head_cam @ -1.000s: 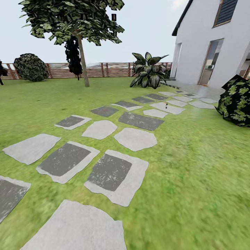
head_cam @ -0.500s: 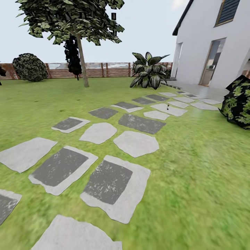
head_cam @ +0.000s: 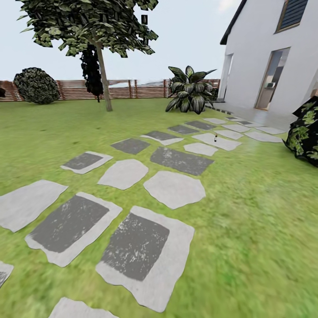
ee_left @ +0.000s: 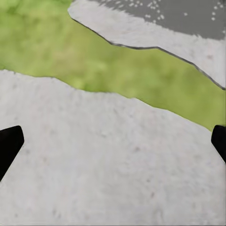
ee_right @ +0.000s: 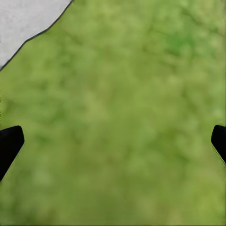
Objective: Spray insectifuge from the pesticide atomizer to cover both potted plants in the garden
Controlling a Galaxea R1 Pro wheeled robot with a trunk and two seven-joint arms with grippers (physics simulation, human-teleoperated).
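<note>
A small, slim, dark bottle with a pale band, taken to be the pesticide atomizer point(head_cam: 215, 138), is seen standing upright on one of the far pale grey flat stepping stones point(head_cam: 216, 141) of the garden path, well apart from the robot and towards the white house point(head_cam: 274, 53); it is too small in the head view for its cap, nozzle or label to be made out. The green lawn point(head_cam: 256, 212) is crossed by the path, and a broad-leaved striped plant point(head_cam: 190, 90), a tree point(head_cam: 104, 66) and a wooden slat fence point(head_cam: 128, 89) are seen beyond it. In the left wrist view the left claw point(ee_left: 113, 146) is held released, its two black fingertips point(ee_left: 9, 146) set wide apart above a pale stone with nothing between them; in the right wrist view the right claw point(ee_right: 113, 146) is likewise spread wide over bare grass, nothing being grasped. The atomizer is judged to be light and rigid, probably of smooth plastic, so that it may be tipped over by a glancing touch on the hard stone and may slip if pinched too near the top. A hold across the middle of the body, about the pale band, with the fingers closed squarely from either side and the bottle kept upright, is judged the safest. The nozzle end should be left free so that it can afterwards be pointed at the plants. A closer approach is needed before any reach can be attempted.
</note>
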